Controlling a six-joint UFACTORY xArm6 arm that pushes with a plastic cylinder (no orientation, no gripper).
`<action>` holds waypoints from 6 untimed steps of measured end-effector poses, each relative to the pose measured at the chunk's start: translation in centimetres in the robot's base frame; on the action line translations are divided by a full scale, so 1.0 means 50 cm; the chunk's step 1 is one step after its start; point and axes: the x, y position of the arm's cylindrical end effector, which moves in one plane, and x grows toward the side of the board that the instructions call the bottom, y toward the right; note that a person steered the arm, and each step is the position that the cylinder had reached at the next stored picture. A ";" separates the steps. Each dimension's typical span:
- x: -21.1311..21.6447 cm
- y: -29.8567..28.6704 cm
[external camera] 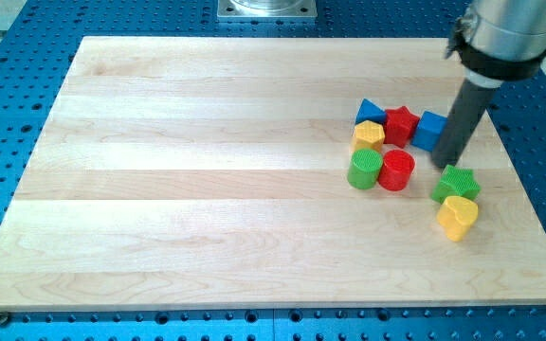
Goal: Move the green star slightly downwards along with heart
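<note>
My tip [446,166] sits just above the green star [456,182], which touches the yellow heart [458,217] below it. I run a bare rod, so there is no hand to open or close. The blue cube [430,130] lies just left of the rod.

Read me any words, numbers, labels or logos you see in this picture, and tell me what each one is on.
None: nothing readable shows.
The wooden board is bare wood.
The blocks, such as the green star and yellow heart, carry no marks.
The rod ending in my tip shows no label.
</note>
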 end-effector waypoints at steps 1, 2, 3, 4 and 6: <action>0.003 0.077; 0.091 0.056; 0.129 -0.004; 0.073 0.053; 0.100 -0.116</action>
